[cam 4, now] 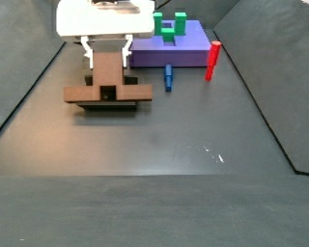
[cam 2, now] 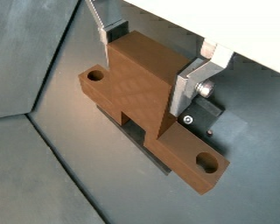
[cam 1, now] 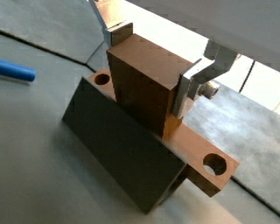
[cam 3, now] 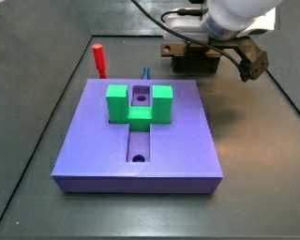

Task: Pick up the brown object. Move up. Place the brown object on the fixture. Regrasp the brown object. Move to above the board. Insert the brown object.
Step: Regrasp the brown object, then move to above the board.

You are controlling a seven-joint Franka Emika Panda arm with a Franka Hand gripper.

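Observation:
The brown object [cam 1: 149, 83] is a tan-brown bar with a round hole at each end and a tall block rising from its middle. It lies across the fixture [cam 1: 119, 149], a dark box-like holder, in both wrist views [cam 2: 136, 87]. My gripper [cam 1: 154, 63] comes down over the block, with a silver finger [cam 1: 192, 87] against each of its sides, shut on it. In both side views the gripper [cam 4: 105, 56] stands over the brown object [cam 4: 108, 79] and the fixture [cam 4: 108, 105]. The purple board [cam 3: 102, 141] lies apart from them.
A green U-shaped block [cam 3: 139, 101] sits on the board over its groove. A red upright peg [cam 3: 98, 59] stands beside the board's far corner. A small blue rod [cam 4: 168, 77] lies on the floor between the board and the fixture.

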